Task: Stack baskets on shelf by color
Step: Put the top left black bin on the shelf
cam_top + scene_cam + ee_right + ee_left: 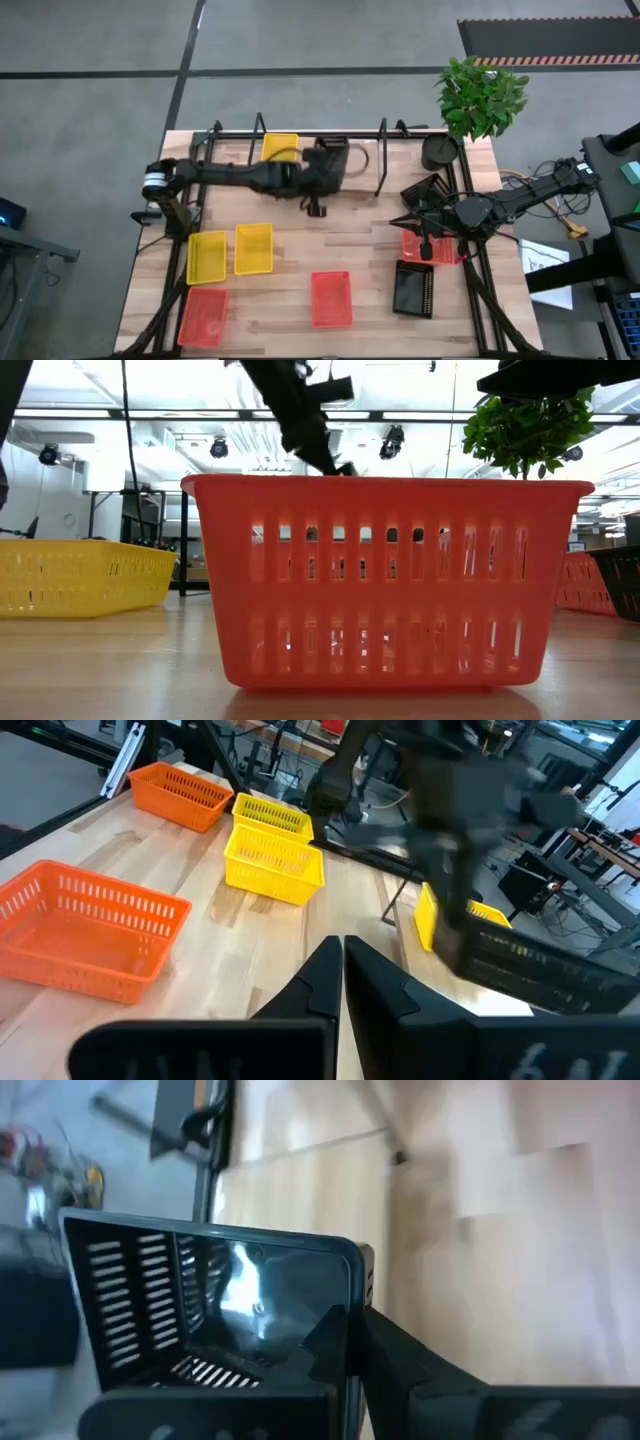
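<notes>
My left gripper (322,172) (352,1328) is shut on a black basket (337,158) (210,1310), held up over the wire shelf (385,160) at the table's far side. A yellow basket (280,147) sits on the shelf beside it. Two yellow baskets (207,256) (254,248) and orange baskets (204,315) (331,298) rest on their bottoms on the table. At the right, my right gripper (425,230) (341,955) hangs shut and empty above an orange basket (440,250). One black basket (425,190) lies by it and another (413,288) nearer the front. My left gripper pinches one side wall of the black basket at its rim (354,1285), one finger (328,1342) inside the basket and the other (405,1355) outside. The fingers come slanting down from the table's left. The basket is lifted clear and tilted.
A potted plant (480,95) and a dark round pot (440,151) stand at the far right corner. Black frame bars (480,290) run along the table's sides. Bare wood lies between the shelf and the loose baskets (350,235).
</notes>
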`<state>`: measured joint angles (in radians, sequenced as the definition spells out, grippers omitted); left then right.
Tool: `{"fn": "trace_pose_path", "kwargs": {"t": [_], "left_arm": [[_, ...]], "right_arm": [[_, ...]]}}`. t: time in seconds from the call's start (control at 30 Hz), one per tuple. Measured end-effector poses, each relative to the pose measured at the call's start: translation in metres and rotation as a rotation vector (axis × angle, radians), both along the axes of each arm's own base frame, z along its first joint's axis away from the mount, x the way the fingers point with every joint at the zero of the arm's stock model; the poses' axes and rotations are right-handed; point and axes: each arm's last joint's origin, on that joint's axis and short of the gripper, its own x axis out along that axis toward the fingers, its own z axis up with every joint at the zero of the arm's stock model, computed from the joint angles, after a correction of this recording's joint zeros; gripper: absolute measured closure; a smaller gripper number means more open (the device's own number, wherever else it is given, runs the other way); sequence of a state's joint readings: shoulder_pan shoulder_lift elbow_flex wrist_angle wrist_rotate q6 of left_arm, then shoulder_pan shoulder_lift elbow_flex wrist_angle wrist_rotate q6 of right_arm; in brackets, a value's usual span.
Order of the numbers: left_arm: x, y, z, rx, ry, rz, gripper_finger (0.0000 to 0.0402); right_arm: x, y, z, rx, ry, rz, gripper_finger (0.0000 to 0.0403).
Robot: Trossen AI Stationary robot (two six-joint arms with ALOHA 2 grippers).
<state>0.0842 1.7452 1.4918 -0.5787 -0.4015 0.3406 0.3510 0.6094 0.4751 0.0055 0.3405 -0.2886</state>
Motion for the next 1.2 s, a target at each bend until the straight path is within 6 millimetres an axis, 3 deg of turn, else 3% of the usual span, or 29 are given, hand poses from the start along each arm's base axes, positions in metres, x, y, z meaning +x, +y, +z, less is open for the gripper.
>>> {"fn": "trace_pose_path", "kwargs": {"t": [0.17,0.3,0.57,1.2], "left_arm": [[0.000,0.032,-0.013,-0.057,0.009,0.103,0.0400],[0.001,0.045,-0.023,-0.072,0.031,0.150,0.0401],[0.006,0.050,-0.038,-0.078,0.073,0.160,0.0401],[0.004,0.053,-0.045,-0.127,0.048,0.243,0.0389]], "right_arm": [[0.000,0.000,0.000,-0.005,0.001,0.001,0.0394],[0.000,0.000,0.000,-0.013,0.005,0.002,0.0394],[0.000,0.000,-0.001,-0.012,0.008,0.000,0.0394],[0.000,0.000,-0.001,-0.002,0.008,-0.003,0.0394]]}}
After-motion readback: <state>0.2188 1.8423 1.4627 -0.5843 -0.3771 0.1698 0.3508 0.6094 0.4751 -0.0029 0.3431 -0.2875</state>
